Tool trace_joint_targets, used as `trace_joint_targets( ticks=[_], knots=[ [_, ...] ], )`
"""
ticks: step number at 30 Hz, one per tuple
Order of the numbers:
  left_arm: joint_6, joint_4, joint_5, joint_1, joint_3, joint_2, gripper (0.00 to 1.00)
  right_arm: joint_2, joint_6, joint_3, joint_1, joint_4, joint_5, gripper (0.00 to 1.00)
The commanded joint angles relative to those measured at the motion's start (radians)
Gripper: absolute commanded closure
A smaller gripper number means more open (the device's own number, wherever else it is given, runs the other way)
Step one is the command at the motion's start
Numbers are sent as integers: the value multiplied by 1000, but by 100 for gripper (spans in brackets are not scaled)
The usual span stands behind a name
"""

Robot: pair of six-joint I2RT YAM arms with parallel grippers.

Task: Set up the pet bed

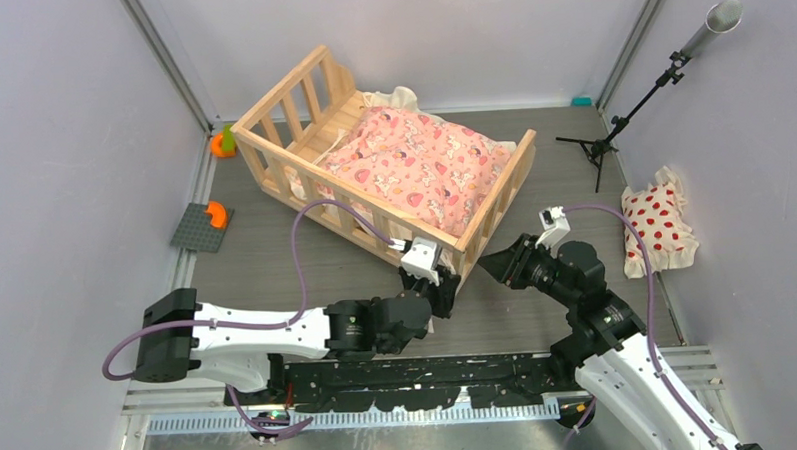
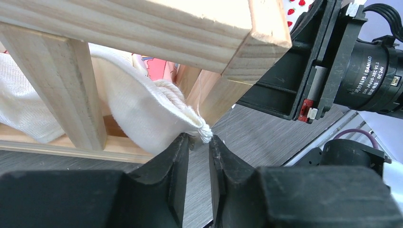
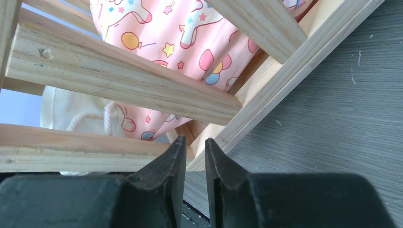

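Setting: a robotics laboratory test cell, not a domestic room. Plain pale lavender wall panels (image 1: 62, 147) enclose the work area on three sides, joined at the corners by bare aluminium frame posts (image 1: 169, 63). The grey wood-grain tabletop (image 1: 276, 259) carries a black perforated mounting rail (image 1: 420, 369) along its near edge, with two white-and-black robot arms (image 1: 258, 335) bolted to it and purple cables (image 1: 300, 238) routed in open loops. A grey tube on a small black tripod stand (image 1: 602, 143) occupies the right rear corner. The small crib-like pet bed of light natural wood (image 1: 301, 118) stands as a loose object inside this enclosure.
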State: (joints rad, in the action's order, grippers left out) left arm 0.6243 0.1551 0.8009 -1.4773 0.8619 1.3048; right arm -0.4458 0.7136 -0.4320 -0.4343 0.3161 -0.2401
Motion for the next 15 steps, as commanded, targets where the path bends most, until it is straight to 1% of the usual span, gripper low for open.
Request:
trace_joint_targets(
  ticks=[1,3,6,7,10,15],
  knots=[
    [-26,76,51,0,25,-11,79,12,-1,-8,2,-24,14,73],
    [-30,77,55,1,21,-18,86,13,0,-7,2,-24,13,73],
    [-36,76,57,0,8,-32,99,14,0,-7,2,-24,13,73],
    [-36,71,57,0,2,-40,100,16,-1,-8,3,-25,14,73],
    [-26,36,40,0,-26,-76,100,14,-2,-8,3,-24,16,73],
    [3,-47,-57,0,-102,-172,100,12,-3,-7,2,-24,19,73]
  ],
)
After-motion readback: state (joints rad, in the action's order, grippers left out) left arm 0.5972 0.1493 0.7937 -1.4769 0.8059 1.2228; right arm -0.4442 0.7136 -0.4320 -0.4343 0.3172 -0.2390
